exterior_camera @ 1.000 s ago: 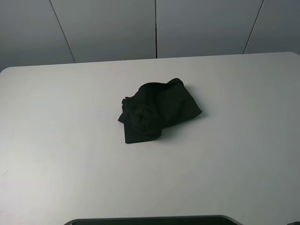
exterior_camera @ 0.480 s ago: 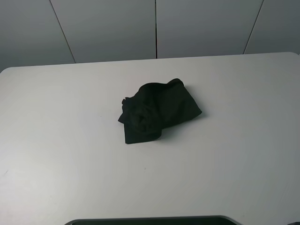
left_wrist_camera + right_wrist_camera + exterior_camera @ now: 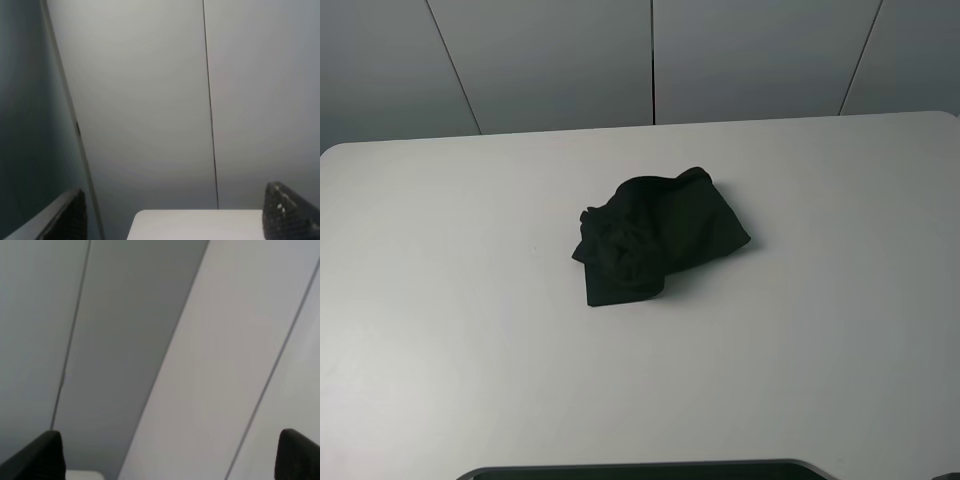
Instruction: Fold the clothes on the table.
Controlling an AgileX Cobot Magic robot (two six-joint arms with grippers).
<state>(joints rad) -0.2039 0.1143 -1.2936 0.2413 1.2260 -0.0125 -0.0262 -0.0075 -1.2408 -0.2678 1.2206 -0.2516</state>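
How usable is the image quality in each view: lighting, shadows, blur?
Exterior high: even, soft light; the crumpled black cotton T-shirt is so dark its folds barely show, faint shadow on the white table. Left wrist and right wrist: dim, soft-focus, mostly wall panels, with blurred dark fingertips at the edge.

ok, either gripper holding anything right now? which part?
Nothing held. Left gripper and right gripper are open and empty; the shirt lies crumpled on the table, untouched.
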